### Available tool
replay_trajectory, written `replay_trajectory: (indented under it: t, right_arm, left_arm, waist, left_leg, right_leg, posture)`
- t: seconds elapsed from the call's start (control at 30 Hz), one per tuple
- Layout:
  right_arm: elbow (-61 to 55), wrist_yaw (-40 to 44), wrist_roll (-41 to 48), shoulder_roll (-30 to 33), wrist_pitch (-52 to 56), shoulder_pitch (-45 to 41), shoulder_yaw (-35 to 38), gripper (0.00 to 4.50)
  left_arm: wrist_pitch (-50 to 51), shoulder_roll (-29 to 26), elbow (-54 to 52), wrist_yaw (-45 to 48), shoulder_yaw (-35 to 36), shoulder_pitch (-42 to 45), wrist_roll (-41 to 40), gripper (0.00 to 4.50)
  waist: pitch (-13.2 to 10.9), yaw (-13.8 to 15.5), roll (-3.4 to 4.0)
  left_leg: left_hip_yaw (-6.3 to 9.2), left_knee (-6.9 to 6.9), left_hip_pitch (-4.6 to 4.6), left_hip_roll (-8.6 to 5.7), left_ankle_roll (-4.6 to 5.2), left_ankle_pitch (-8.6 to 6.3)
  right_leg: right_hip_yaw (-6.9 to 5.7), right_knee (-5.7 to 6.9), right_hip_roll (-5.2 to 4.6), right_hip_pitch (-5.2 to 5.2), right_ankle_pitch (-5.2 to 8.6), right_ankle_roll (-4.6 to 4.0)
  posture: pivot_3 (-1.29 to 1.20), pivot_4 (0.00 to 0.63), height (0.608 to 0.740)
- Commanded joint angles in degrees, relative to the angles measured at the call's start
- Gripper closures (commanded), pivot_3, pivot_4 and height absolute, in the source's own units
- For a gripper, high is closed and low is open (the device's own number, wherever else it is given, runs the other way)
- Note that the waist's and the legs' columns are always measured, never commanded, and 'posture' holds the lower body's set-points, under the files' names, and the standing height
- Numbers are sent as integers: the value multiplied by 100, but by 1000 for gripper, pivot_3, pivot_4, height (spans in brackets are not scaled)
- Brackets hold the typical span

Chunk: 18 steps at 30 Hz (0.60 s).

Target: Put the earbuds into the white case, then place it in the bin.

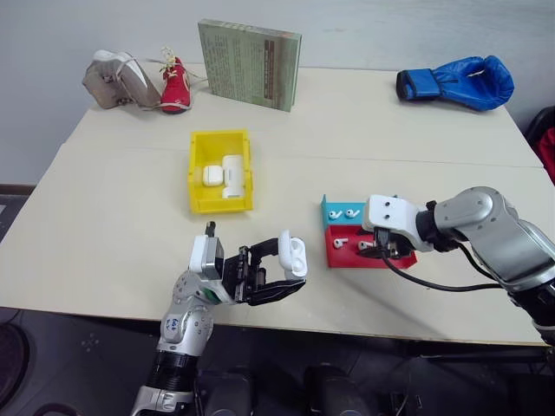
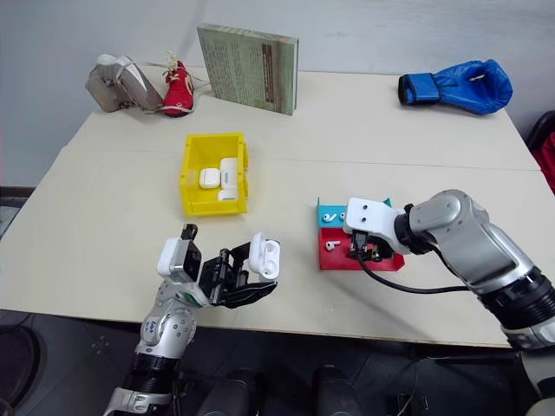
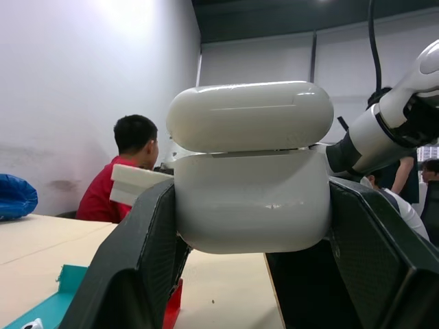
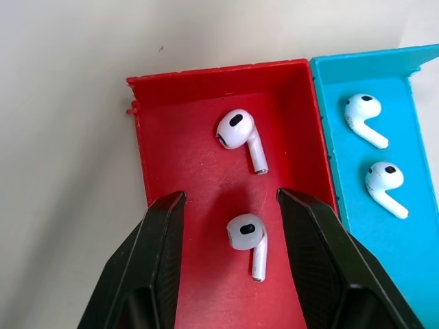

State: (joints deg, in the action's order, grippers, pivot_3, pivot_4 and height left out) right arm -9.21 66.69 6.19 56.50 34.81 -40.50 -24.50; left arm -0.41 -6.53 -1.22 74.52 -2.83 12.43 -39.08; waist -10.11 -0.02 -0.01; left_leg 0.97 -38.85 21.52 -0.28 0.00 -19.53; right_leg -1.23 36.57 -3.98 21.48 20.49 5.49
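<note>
left gripper (image 1: 276, 276) at 6 o'clock, clamped shut on the small glossy white rounded case (image 1: 292, 256), lid flipped up, fingers aimed right and tilted upward. right gripper (image 4: 233, 226) at 4 o'clock pitches down into the shallow red plastic tray (image 4: 180, 137), jaws half open astride one tiny white earbud (image 4: 248, 240), nothing gripped yet; risk: slick bud squirts out on closing or fingers catch the tray wall. yellow rectangular plastic bin (image 1: 199, 170) sits at 11 o'clock, beyond both.

Lab: test table (image 1: 130, 260), bare walls

Beige table (image 1: 113, 251), yellow bin (image 1: 198, 195), red tray (image 1: 342, 258), teal tray (image 1: 330, 211), book (image 1: 250, 63), blue glove (image 1: 457, 83)
</note>
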Motion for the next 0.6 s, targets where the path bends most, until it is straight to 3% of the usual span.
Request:
replay_trajectory:
  t: [0.03, 0.6]
  right_arm:
    - [145, 222, -238, -29, -186, -147, -6, 2364]
    - [1100, 748, -802, -382, -799, -233, 26, 2364]
  left_arm:
    - [-50, -36, -149, -39, 22, -6, -36, 1706]
    - [-15, -180, -201, -144, 116, -13, -51, 1706]
  waist:
    - [0, 2, 0]
    - [0, -9, 0]
  left_leg:
    - [0, -1, 0, 0, 0, 0]
    - [0, -7, 0, -1, -1, 0]
  right_leg:
    - [0, 1, -1, 0, 0, 0]
    - [-1, 16, -2, 4, 0, 0]
  posture:
    - [0, 150, 740]
    - [0, 150, 740]
